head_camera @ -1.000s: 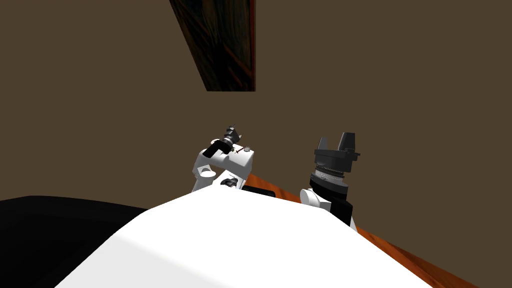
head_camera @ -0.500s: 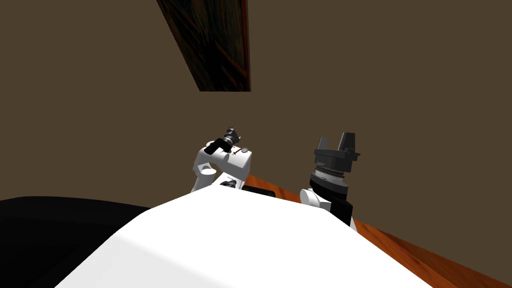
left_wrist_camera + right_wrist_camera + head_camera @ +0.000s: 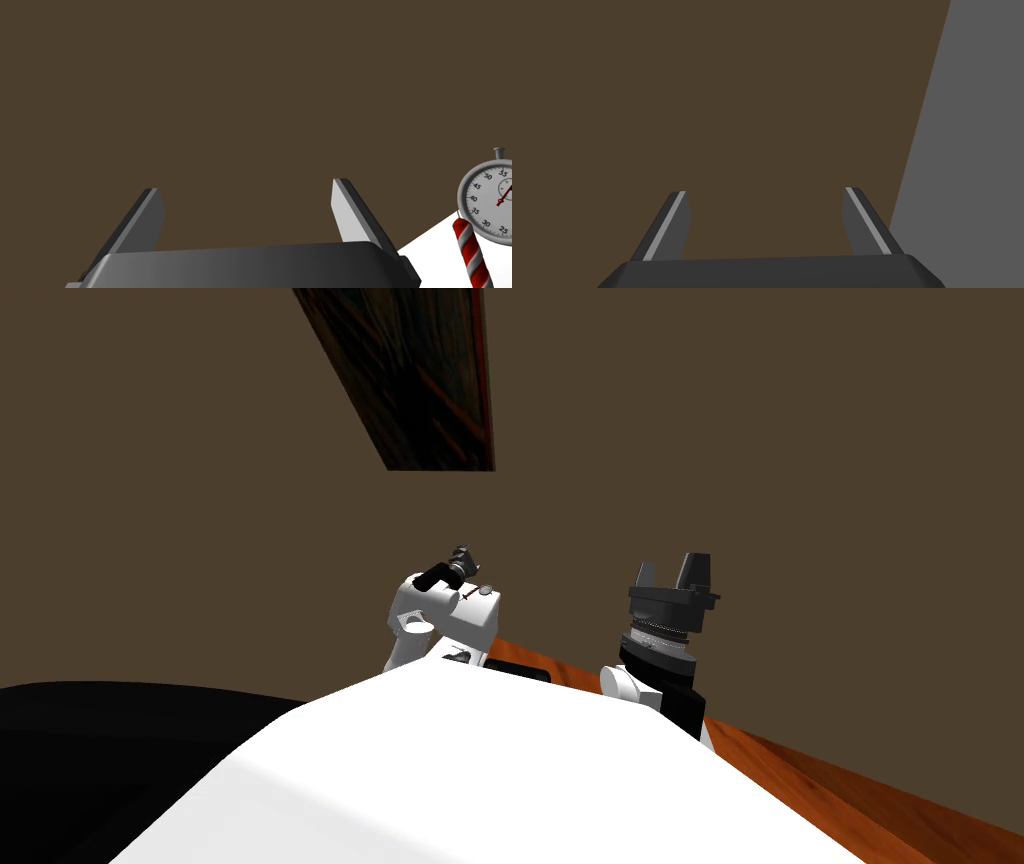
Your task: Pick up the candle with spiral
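1. Left end effector (image 3: 246, 185): both fingers are spread wide with nothing between them. It faces a plain brown wall (image 3: 250, 90).
2. Candle with spiral (image 3: 471, 252): a red stick wound with a white stripe, thin wick at its tip, leaning slightly. It stands outside the left end effector, beyond one finger and apart from it, not in the gap.
3. Stopwatch (image 3: 492, 202): grey round case, white numbered dial, red hand, crown on top. It sits just beside the candle's tip; I cannot tell whether the two touch.
4. White plane (image 3: 434, 241): runs beneath the candle and stopwatch. I cannot tell what it belongs to.
5. Right end effector (image 3: 672, 573): held up on the robot's right, fingers pointing toward the wall. They are set well apart and hold nothing.
6. Surface (image 3: 860, 798): orange-brown wood, a strip running low past the right arm.
7. Picture frame (image 3: 425, 383): a dark painting high on the wall.
8. Black area (image 3: 100, 758): low on the robot's left.
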{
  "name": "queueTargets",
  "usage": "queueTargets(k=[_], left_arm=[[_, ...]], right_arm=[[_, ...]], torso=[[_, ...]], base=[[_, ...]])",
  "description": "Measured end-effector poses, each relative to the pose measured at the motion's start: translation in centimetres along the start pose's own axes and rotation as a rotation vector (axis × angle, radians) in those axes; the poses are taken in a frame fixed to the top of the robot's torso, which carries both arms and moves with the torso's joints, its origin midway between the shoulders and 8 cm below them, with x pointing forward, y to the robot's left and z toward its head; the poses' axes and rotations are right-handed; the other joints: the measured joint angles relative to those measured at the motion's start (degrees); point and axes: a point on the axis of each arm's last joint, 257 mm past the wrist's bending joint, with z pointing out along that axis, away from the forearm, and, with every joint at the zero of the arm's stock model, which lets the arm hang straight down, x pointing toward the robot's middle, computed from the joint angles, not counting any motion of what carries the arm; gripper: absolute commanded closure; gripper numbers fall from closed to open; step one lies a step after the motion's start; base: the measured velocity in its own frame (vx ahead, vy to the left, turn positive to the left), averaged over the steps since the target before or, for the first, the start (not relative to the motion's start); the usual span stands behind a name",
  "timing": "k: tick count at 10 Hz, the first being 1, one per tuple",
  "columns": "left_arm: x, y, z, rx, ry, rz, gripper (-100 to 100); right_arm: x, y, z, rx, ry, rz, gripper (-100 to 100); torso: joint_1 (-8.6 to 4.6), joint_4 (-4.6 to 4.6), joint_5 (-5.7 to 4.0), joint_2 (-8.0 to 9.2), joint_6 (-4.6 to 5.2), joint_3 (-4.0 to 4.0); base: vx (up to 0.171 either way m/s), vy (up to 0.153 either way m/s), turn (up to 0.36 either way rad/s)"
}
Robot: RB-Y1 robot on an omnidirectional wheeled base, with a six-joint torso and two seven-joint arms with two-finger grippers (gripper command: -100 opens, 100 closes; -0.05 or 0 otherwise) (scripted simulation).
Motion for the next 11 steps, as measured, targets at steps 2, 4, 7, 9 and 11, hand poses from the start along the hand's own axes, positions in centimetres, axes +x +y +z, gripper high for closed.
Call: queueTargets(k=[2, 4, 7, 9, 11], left_arm=[[-0.8, 0.8, 0.0, -0.033, -0.032, -0.013, -100], [-1.6, 1.3, 0.2, -0.060, -0.074, -0.034, -100], [-3.2, 2.3, 0.3, -0.105, -0.136, -0.061, -100], [-4.1, 2.9, 0.2, -0.131, -0.176, -0.078, -100], [-5.3, 3.8, 0.1, -0.162, -0.232, -0.106, -100]], right_arm=[[0.0, 0.0, 0.0, 0.000, 0.000, 0.000, 0], [0.0, 0.0, 0.0, 0.000, 0.000, 0.000, 0], [0.0, 0.0, 0.0, 0.000, 0.000, 0.000, 0], [0.0, 0.0, 0.0, 0.000, 0.000, 0.000, 0], [0.0, 0.0, 0.0, 0.000, 0.000, 0.000, 0]], torso=[[0.00, 0.00, 0.01, 0.03, -0.05, 0.01], [0.00, 0.00, 0.00, 0.00, -0.04, 0.00], [0.01, 0.00, 0.00, 0.00, -0.05, 0.00], [-0.02, 0.00, 0.00, -0.01, -0.02, -0.01], [0.00, -0.01, 0.00, -0.03, -0.03, -0.02]], base=[[0.012, 0.007, -0.073], [0.013, 0.011, -0.040], [0.015, 0.009, -0.081], [0.022, 0.009, -0.119], [0.024, 0.014, -0.102]])
